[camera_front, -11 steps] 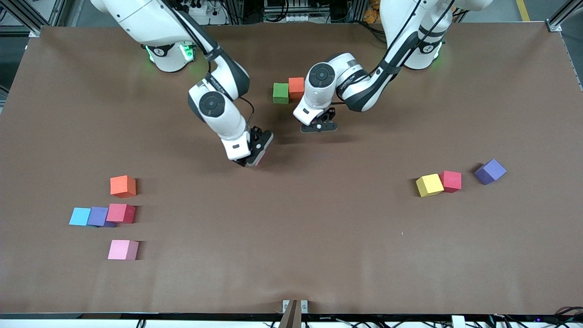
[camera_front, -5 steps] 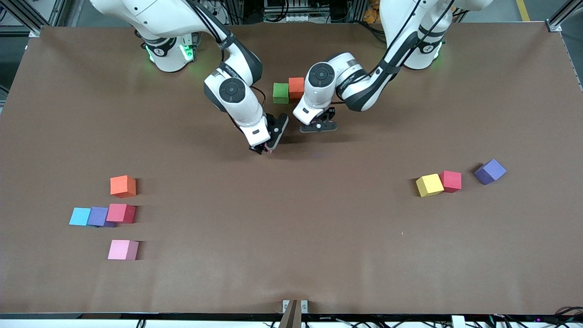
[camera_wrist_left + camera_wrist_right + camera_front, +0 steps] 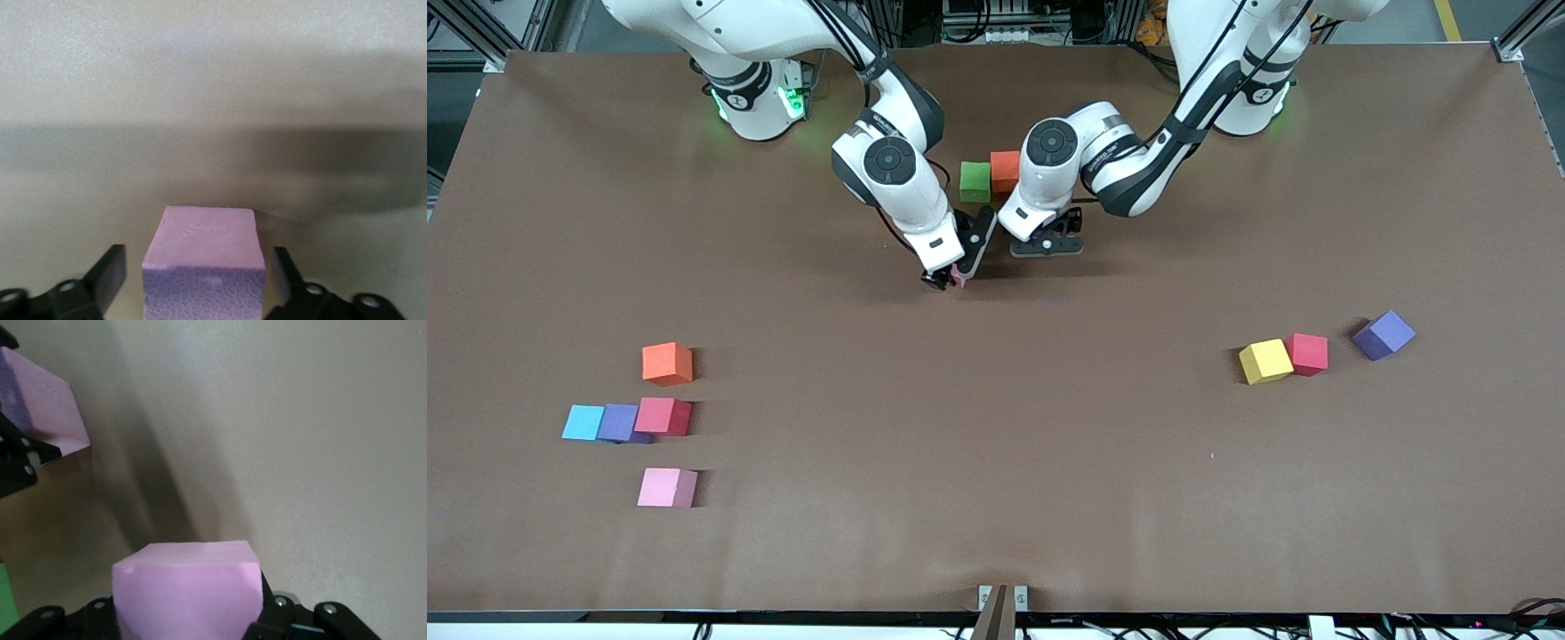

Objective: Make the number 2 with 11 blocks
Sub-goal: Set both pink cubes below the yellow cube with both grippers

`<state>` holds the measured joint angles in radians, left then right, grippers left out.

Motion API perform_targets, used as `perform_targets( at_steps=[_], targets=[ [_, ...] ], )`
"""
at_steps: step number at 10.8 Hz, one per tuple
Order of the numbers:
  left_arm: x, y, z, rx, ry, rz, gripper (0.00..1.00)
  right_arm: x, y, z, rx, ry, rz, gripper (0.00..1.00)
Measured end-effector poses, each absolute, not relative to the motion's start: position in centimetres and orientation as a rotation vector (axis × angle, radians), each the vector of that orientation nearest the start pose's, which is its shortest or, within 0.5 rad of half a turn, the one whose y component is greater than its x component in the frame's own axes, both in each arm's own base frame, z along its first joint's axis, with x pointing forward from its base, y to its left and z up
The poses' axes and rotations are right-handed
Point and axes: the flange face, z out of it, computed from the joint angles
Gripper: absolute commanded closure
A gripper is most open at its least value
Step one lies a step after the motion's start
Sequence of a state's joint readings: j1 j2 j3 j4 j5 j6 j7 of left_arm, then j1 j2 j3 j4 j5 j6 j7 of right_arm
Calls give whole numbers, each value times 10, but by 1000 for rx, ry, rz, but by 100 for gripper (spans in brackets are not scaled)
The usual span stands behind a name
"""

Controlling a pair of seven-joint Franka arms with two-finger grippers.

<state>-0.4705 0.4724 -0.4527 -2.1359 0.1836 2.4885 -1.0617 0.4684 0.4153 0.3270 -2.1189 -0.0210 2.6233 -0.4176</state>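
My left gripper (image 3: 1047, 246) is low over the table's middle, just nearer the camera than a green block (image 3: 975, 180) and an orange block (image 3: 1005, 171) that touch each other. It is open, and a pink block (image 3: 202, 257) rests between its fingers (image 3: 107, 273) with a gap on each side. My right gripper (image 3: 950, 277) hangs close beside it, shut on another pink block (image 3: 187, 587). The right wrist view shows the left gripper's pink block (image 3: 43, 400) too. The number 2 is not in view.
Toward the right arm's end lie an orange block (image 3: 667, 364), a light blue (image 3: 583, 422), a purple (image 3: 618, 422), a red (image 3: 663, 415) and a pink (image 3: 667, 487). Toward the left arm's end lie a yellow block (image 3: 1264, 361), a red (image 3: 1307, 353) and a purple (image 3: 1384, 334).
My right gripper has carried its pink block away from the camera and toward the left gripper, now close beside it. The left arm has hardly moved.
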Motion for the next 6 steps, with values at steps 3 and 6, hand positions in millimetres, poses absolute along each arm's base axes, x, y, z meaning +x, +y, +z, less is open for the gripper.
perform_targets(
  at_steps=[3,6],
  targets=[
    [340,-452,200,-3143,-43,167,0,413,420,236,-2477,-1698,-135,80],
    [364,-446,234,-3183,-94,73,0,412,422,236,-2474,-1701,-141,80]
  ],
)
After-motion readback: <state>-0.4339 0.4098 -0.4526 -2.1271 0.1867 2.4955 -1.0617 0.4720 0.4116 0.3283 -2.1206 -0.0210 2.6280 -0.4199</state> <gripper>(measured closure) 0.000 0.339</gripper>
